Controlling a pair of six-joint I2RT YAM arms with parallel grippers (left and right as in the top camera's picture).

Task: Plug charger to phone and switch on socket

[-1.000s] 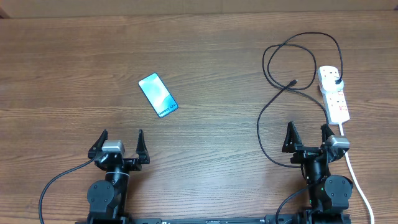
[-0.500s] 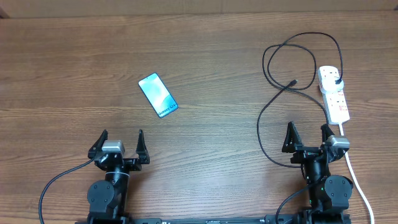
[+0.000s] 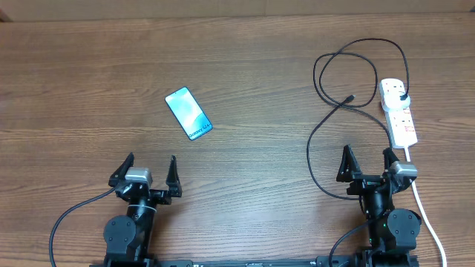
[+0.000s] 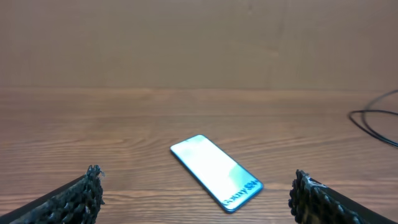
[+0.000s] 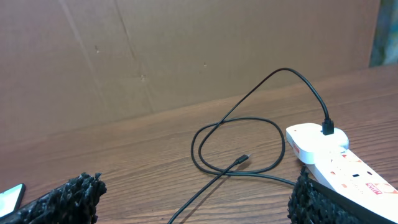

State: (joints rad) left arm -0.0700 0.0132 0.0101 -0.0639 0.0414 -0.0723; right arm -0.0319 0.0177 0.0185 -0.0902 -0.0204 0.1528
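The phone (image 3: 188,113) lies flat on the wooden table left of centre, blue-teal screen up; it also shows in the left wrist view (image 4: 216,172). The black charger cable (image 3: 319,133) loops at the right, its connector tip (image 3: 349,98) lying loose on the table, its plug (image 3: 401,96) seated in the white socket strip (image 3: 398,111). The right wrist view shows the tip (image 5: 241,160), the plug (image 5: 327,129) and the strip (image 5: 339,162). My left gripper (image 3: 146,170) is open and empty, in front of the phone. My right gripper (image 3: 367,162) is open and empty, in front of the strip.
The strip's white cord (image 3: 427,215) runs past my right arm to the table's near edge. A brown cardboard wall (image 5: 186,50) stands behind the table's far edge.
My left gripper has shifted slightly to the right and toward the near edge. The right arm, phone, cable and strip have not moved.
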